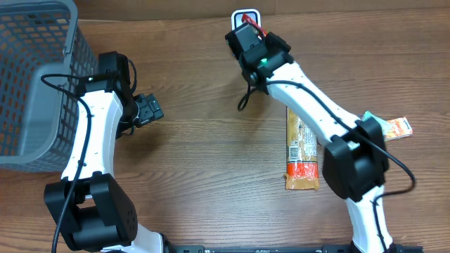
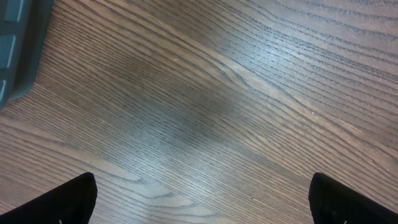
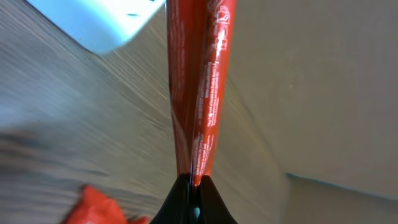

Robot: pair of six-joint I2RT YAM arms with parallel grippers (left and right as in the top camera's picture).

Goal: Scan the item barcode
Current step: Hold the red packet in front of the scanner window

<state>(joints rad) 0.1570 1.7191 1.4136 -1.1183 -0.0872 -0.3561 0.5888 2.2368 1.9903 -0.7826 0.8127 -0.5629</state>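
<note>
I am pinching the packet edge-on in my closed right gripper just beside the scanner, left gripper hanging wide open over the table, and judging the packet needs rotating until its barcode squarely faces the scanner.

Table, brown wood-grain, carrying: grey mesh basket at left rear, white rounded device at rear centre, long tan-and-orange packet at right, small teal-and-orange packet near it toward the right edge.
</note>
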